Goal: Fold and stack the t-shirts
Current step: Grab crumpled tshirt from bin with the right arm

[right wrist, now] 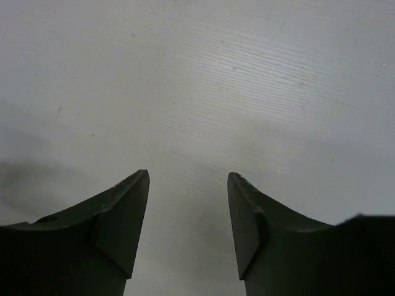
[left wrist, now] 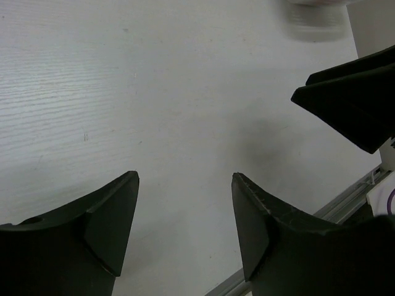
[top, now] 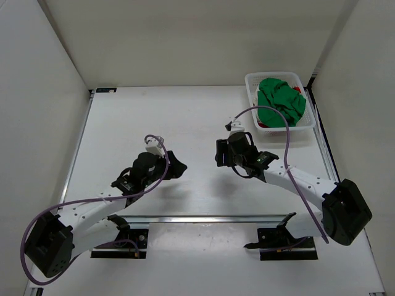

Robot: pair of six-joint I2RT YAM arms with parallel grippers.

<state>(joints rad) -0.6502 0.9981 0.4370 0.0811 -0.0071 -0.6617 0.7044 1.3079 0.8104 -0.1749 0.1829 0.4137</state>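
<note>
The left arm point(top: 92, 213) reaches from its base at the near left corner out over the white table point(top: 154, 117), with a purple cable point(top: 38, 221) looping beside it. The left gripper point(top: 178, 166) hangs low over the bare tabletop near the middle, pointing to the right. In the left wrist view this gripper point(left wrist: 185, 179) is released: its two black fingers point(left wrist: 111, 216) stand apart with only white table surface between them, and nothing is held.

Just to the right, across a small gap, is the right gripper point(top: 218, 154), pointing left toward the other one. The two do not touch. In the right wrist view it point(right wrist: 188, 174) is released too: the fingers point(right wrist: 120, 216) are spread, the gap shows plain tabletop, and it carries nothing. The right arm point(top: 296, 179) runs back to its base at the near right, and its own purple cable point(top: 287, 139) arcs up over it.

Further right, at the far right corner of the table, sits a white mesh basket point(top: 271, 74). The green t-shirt point(top: 281, 102) lies crumpled inside it, unfolded and filling most of it. A small bit of red cloth point(top: 263, 126) shows under the green at the basket's near edge. Both grippers are well apart from the basket
</note>
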